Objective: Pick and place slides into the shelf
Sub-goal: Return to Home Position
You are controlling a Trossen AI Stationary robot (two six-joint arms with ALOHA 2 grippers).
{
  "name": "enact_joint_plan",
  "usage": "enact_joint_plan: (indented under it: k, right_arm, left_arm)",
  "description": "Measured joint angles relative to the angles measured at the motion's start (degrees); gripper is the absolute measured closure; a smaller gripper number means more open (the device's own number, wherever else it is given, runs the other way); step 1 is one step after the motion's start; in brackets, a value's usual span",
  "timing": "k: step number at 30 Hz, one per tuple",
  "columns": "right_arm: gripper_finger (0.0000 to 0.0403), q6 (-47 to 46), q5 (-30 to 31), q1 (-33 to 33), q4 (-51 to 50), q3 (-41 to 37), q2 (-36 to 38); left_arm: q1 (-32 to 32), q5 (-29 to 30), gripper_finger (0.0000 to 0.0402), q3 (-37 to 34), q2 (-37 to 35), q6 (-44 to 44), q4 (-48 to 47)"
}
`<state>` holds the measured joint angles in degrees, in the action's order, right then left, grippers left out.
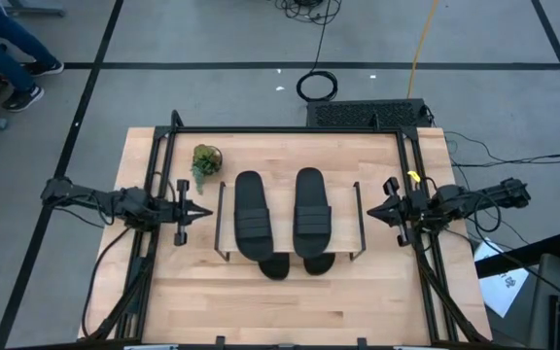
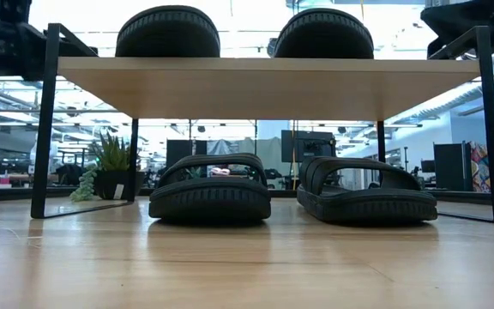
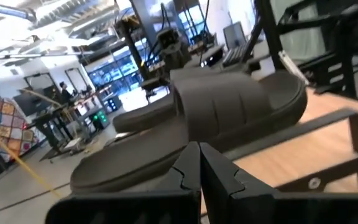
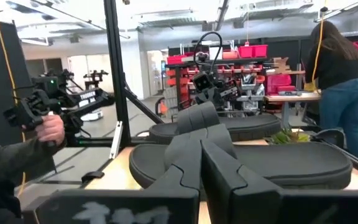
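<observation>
The shelf point(image 1: 282, 209) stands mid-table, with a light plank top point(image 2: 264, 86) on black wire side frames. Two black slides point(image 1: 252, 214) point(image 1: 312, 212) lie side by side on the plank. Two more slides point(image 2: 210, 190) point(image 2: 367, 193) rest sole-down on the table under it, their ends point(image 1: 274, 264) point(image 1: 319, 262) sticking out past the shelf's near edge. My left gripper point(image 1: 202, 211) hovers shut just left of the shelf, pointing at it. My right gripper point(image 1: 372, 209) hovers shut just right of it. Each wrist view looks past shut fingers point(image 3: 199, 163) point(image 4: 201, 146) at the upper slides point(image 3: 229, 106) point(image 4: 278, 165).
A small potted plant point(image 1: 205, 160) stands on the table by the shelf's far-left corner point(image 2: 110, 167). Black arm frames run along the table's left and right edges point(image 1: 154, 233) point(image 1: 426, 243). Bare wood lies in front of the shelf point(image 1: 290, 306). People show in the room beyond point(image 4: 334, 81).
</observation>
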<state>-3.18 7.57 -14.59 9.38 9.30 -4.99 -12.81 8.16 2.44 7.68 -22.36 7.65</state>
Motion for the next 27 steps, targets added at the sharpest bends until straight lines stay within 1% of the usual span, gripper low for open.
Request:
enact_joint_plan:
  k: [5,8,12,17,22,27]
  right_arm:
    - [0.0403,0.65,0.02,0.00,-2.42,0.00,0.00]
    - [0.0403,1.20,0.02,0.00,-2.33,0.00,0.02]
    - [0.0403,1.31,0.04,0.00,-2.34,0.00,0.02]
    - [0.0403,1.64,0.13,0.00,-2.42,0.00,0.09]
    - [0.0403,2.13,1.59,0.00,-2.32,0.00,0.10]
    - [0.0403,1.75,1.31,-0.01,-2.50,0.00,0.13]
  left_arm:
    - [0.36,-0.60,0.0402,-0.04,-1.13,-1.64,-3.89]
    - [0.32,-0.42,0.0402,0.12,-3.59,-1.35,-4.92]
    - [-0.86,-0.32,0.0402,2.25,-7.47,0.36,-8.73]
    - [-2.34,-0.11,0.0402,5.18,-7.40,0.49,-15.19]
    - [-2.60,-0.10,0.0402,5.40,-7.45,-0.49,-15.74]
    - [-2.61,-0.15,0.0402,5.38,-7.43,-1.11,-15.69]
